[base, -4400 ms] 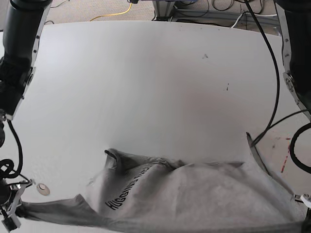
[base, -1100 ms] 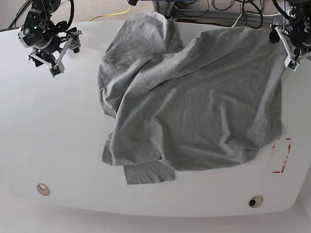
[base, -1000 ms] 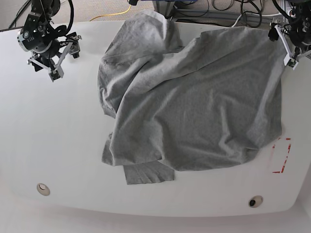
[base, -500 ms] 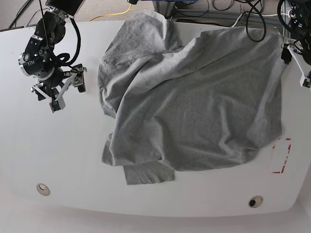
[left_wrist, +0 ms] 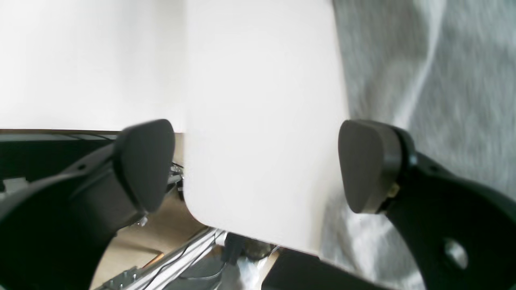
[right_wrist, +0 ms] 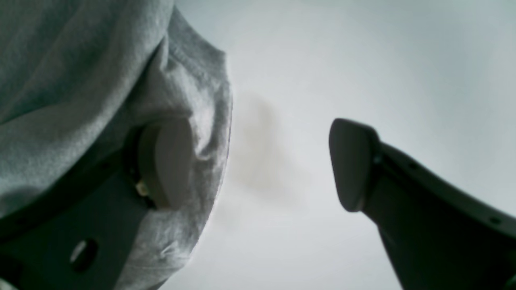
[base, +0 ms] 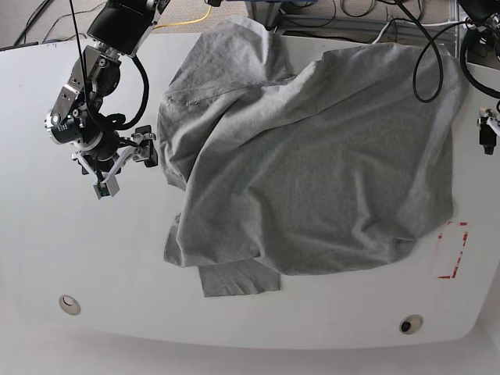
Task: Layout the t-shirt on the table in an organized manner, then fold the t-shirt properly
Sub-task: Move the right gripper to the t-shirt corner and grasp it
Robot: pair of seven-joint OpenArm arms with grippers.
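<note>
The grey t-shirt (base: 312, 164) lies rumpled across the middle of the white table (base: 78, 258), plain face up, with folds bunched along its left side and a sleeve sticking out at the front. My right gripper (base: 126, 166) hovers open just beside the shirt's left edge. In the right wrist view this gripper (right_wrist: 258, 165) has one finger above the shirt's fold (right_wrist: 80, 80) and bare table between its fingers. My left gripper (base: 487, 129) is at the table's right edge, off the shirt. In the left wrist view it (left_wrist: 254, 165) stands open over bare table, the shirt (left_wrist: 443, 80) beside one finger.
A red tape rectangle (base: 451, 250) marks the table near the shirt's front right corner. Two round grommets (base: 69, 304) (base: 410, 323) sit near the front edge. Cables and a metal frame (base: 312, 16) lie beyond the far edge. The table's rounded corner (left_wrist: 209, 217) shows below the left gripper.
The right gripper has come down from the far left corner to the shirt's left edge. The left gripper has moved nearer along the right table edge. The shirt has not moved.
</note>
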